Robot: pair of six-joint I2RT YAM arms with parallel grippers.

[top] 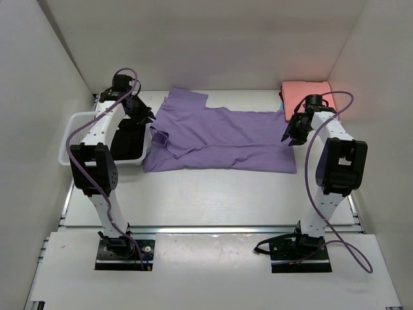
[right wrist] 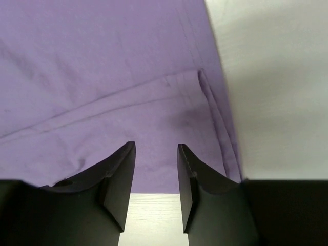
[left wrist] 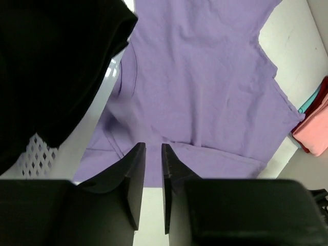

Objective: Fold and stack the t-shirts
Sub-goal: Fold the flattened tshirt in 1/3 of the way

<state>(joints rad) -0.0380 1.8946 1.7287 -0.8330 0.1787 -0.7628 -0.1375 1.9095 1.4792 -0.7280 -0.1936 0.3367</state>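
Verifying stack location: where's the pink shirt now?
Top view: the pink shirt lies folded at the far right corner, behind the right gripper, right of the purple shirt.

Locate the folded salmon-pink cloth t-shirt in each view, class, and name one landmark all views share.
Top external: the folded salmon-pink cloth t-shirt lies upper right.
Left wrist: at the right edge, mid-height.
Right wrist: not in it.
Shared landmark: the spread lilac-purple cloth t-shirt.
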